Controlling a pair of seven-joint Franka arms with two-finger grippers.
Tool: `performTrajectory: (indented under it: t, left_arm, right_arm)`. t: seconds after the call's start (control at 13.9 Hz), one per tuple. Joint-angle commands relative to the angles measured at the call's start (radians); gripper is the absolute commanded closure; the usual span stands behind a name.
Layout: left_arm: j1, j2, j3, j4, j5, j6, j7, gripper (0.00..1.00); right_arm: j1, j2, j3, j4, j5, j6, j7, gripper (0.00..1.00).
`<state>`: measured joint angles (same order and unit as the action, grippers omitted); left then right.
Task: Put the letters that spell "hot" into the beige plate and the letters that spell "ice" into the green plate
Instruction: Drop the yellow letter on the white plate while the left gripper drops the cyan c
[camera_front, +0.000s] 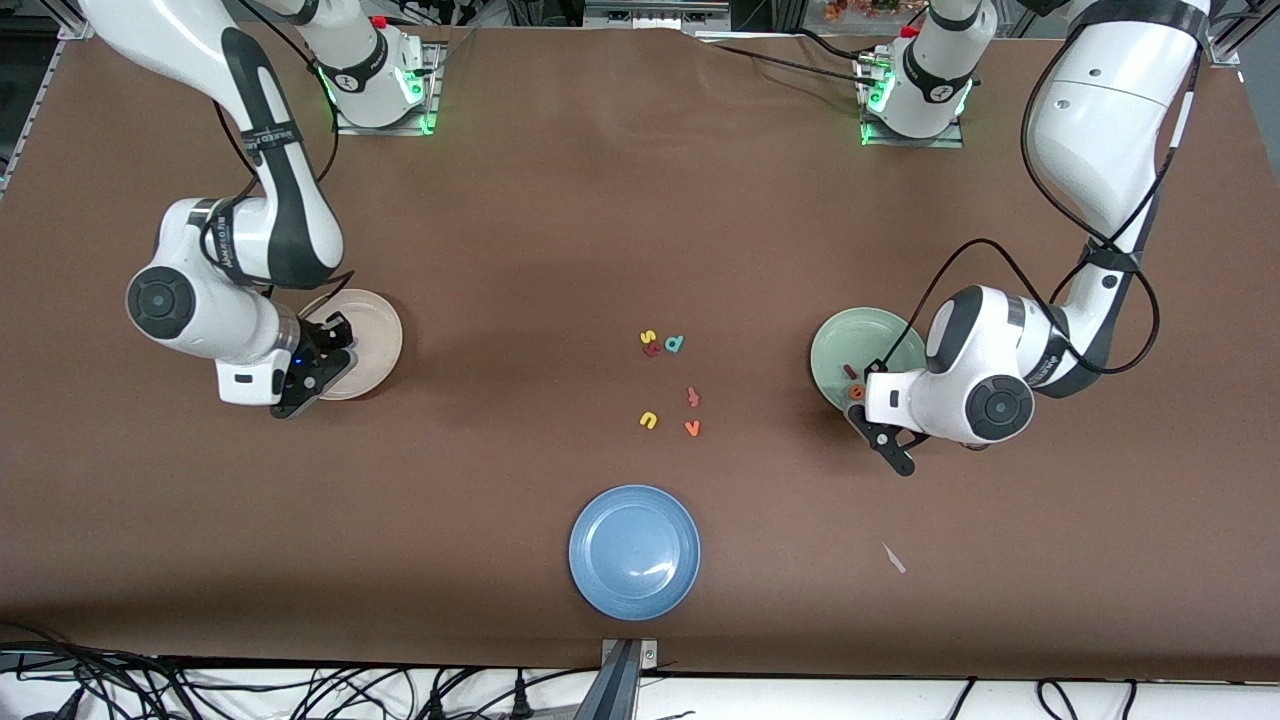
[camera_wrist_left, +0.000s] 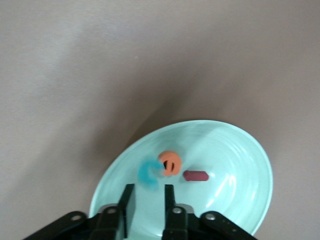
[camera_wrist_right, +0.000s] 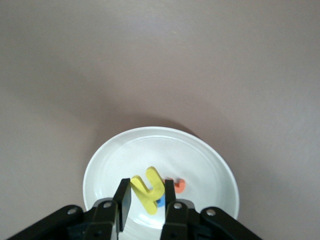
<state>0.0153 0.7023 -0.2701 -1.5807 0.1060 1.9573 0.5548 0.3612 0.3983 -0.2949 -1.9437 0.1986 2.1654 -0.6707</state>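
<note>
Over the beige plate (camera_wrist_right: 100, 165) the right end effector (camera_wrist_right: 145, 196) pinches the yellow h (camera_wrist_right: 148, 194) above o and t, and over the green plate (camera_wrist_left: 240, 145) the left end effector (camera_wrist_left: 149, 200) – fingers spread – drops the c (camera_wrist_left: 148, 173) beside e and i – foam may stick to a finger.

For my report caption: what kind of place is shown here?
Most likely a robotics lab: two arms bolted to a brown table, cables along its edge, and foam letters with plates laid out as test items.
</note>
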Motion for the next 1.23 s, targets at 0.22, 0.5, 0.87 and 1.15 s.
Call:
performTrajectory:
  t: [0.22, 0.5, 0.87, 1.15]
  left_arm:
    - [-0.003, -0.07, -0.017, 0.007, 0.006, -0.096, 0.013, 0.0]
    - [-0.018, -0.167, -0.02, 0.013, 0.004, -0.156, -0.053, 0.0]
    - [-0.023, -0.308, -0.092, 0.063, 0.004, -0.328, -0.248, 0.0]
    - [-0.021, -0.365, -0.136, 0.171, 0.003, -0.504, -0.395, 0.0]
  right_arm:
    - [-0.036, 0.011, 0.0, 0.006, 0.047, -0.012, 0.204, 0.0]
    - [-0.027, 0.013, 0.002, 0.028, 0.041, -0.013, 0.455, 0.0]
    - [-0.025, 0.011, 0.002, 0.037, 0.025, -0.035, 0.638, 0.0]
    - [-0.007, 0.004, 0.061, 0.055, -0.114, -0.085, 0.959, 0.0]
